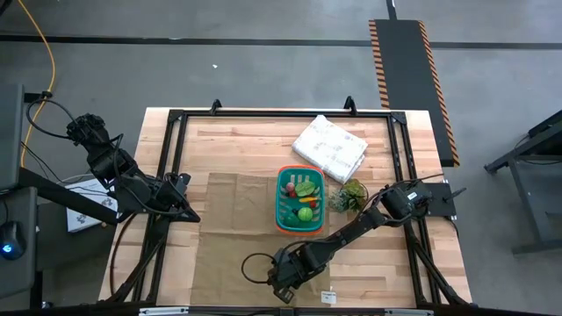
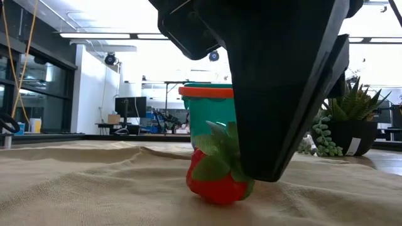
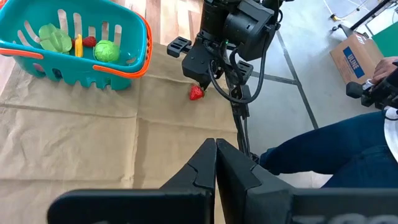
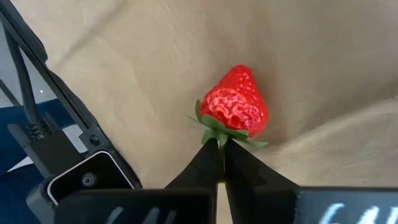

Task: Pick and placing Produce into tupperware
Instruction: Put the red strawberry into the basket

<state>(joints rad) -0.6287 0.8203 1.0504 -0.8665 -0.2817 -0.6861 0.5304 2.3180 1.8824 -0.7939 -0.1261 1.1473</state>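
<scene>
A red toy strawberry (image 4: 237, 107) with a green leafy cap lies on the tan cloth mat (image 1: 233, 219) near the table's near edge. It also shows in the low view (image 2: 215, 181) and in the left wrist view (image 3: 196, 93). My right gripper (image 4: 221, 144) stands over it, shut on its cap. The teal basket (image 1: 300, 200) with an orange rim stands mid-table. It holds a green leafy piece (image 3: 53, 38), a yellow-orange piece (image 3: 79, 45), a red piece (image 3: 90, 42) and a round green piece (image 3: 107, 51). My left gripper (image 3: 216, 158) is shut and waits near the mat's left edge (image 1: 180, 200). My right gripper pinches the strawberry's green leafy cap (image 4: 217, 129) between its two fingertips. The fingers (image 2: 276, 125) come steeply from above. The berry's red body (image 2: 217, 187) rests on the mat, lying on its side with the tip pointing away from the fingers.
A white rumpled cloth bundle (image 1: 329, 147) lies at the far right, and a spiky potted plant (image 1: 349, 195) stands right of the basket. A black frame (image 1: 176, 118) rings the table. A seated person's leg (image 3: 336, 155) and a cardboard box (image 3: 351, 56) show beyond the near edge.
</scene>
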